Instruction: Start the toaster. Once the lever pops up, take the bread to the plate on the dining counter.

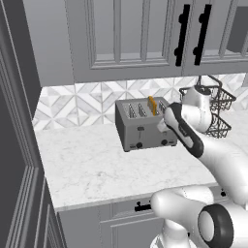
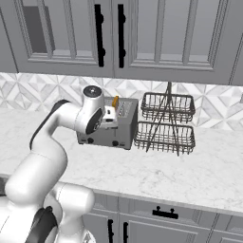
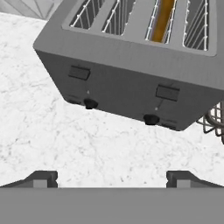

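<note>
My end effector point(image 3: 112, 177) stands spread wide and grasps nothing; in the hand view its two dark fingertips point(image 3: 41, 178) sit far apart, with bare tabletop point(image 1: 97, 164) between them. It hovers just in front of the toaster point(image 1: 144, 123), near the right-hand part of its front face, and I see no contact with the casing. In the right base view the end effector point(image 2: 110, 118) lies against the toaster's point(image 2: 114, 126) near upper corner, too small there to judge touching.

The toaster stands on the marble tabletop near the tiled wall. The bread point(image 1: 152, 105) rises upright out of the third slot from the left; in the hand view the bread point(image 3: 162, 19) shows as an orange-brown strip. Both black levers point(image 3: 167, 92) sit high on the front, with the two knobs point(image 3: 151, 119) below.

A two-tier wire rack point(image 2: 165, 123) stands just beside the toaster on its right, almost touching. To the left and towards the front edge the tabletop offers broad free surface. Wall cabinets point(image 1: 145, 34) hang above.
</note>
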Robot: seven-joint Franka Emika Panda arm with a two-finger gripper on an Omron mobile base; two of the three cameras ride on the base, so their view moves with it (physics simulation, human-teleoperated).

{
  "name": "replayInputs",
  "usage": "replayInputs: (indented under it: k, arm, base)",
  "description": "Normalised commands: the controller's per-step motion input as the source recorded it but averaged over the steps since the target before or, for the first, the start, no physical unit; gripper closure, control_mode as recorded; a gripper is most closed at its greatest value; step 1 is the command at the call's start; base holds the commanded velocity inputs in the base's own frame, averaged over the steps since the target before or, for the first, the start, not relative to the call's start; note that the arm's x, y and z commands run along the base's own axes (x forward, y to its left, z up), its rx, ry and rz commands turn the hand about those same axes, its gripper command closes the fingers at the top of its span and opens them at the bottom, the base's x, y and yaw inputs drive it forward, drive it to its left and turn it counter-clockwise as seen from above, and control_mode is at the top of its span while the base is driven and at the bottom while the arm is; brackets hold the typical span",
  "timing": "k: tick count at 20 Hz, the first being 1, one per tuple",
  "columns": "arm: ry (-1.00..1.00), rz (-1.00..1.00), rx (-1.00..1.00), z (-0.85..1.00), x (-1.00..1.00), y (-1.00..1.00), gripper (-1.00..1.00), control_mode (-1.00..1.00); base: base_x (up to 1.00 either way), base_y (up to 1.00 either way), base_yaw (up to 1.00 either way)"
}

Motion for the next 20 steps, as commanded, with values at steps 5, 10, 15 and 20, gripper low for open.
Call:
replayInputs:
  k: [5, 10, 15, 20]
  arm:
    - [0.0, 0.0, 0.0, -0.25, 0.48, 0.0, -1.0, -1.0]
    - [0.0, 0.0, 0.0, -0.2, 0.49, 0.0, -1.0, -1.0]
    - [0.0, 0.0, 0.0, -0.21, 0.38, 0.0, -1.0, -1.0]
    - [0.0, 0.0, 0.0, -0.19, 0.26, 0.0, -1.0, -1.0]
  base:
    - [0.0, 0.0, 0.0]
    - [0.0, 0.0, 0.0]
    - [0.0, 0.0, 0.0]
    - [0.0, 0.0, 0.0]
